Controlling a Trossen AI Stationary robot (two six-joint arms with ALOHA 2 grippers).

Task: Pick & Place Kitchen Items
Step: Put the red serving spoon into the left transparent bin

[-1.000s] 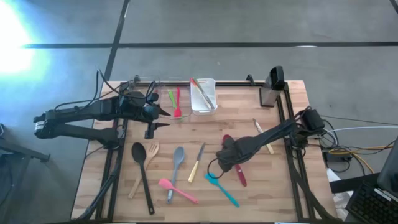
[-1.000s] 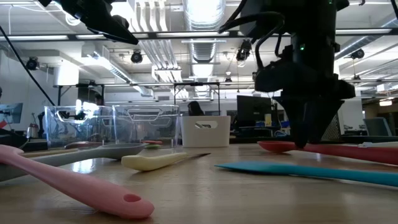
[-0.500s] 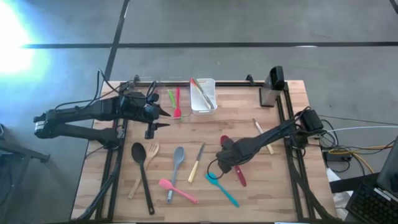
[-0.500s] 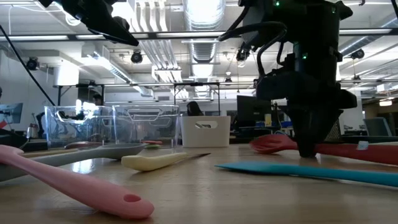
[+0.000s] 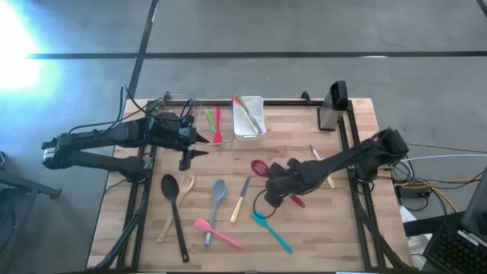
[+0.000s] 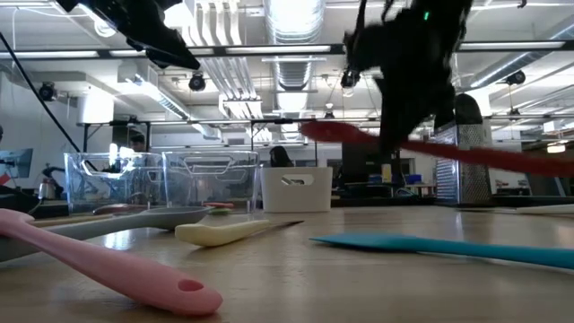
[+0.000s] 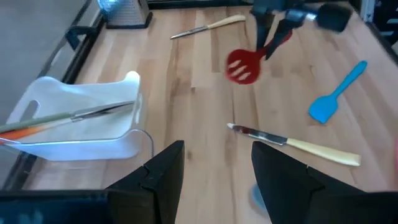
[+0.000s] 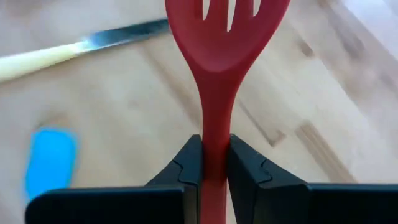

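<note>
The right gripper is over the middle of the table. Its arm reaches in low from the right edge, stretched out long. Its two fingers are squeezed tight on the handle of a red slotted spoon. The spoon is up in the air, off the wood, and its round head points toward the far side of the table.

The left gripper hangs high over the far left part of the table, near a white bin. Its fingers are spread apart with nothing between them.

On the wood lie a blue spatula, a pink spatula, a knife with a pale handle, a grey spoon, a black spoon and a wooden fork.
</note>
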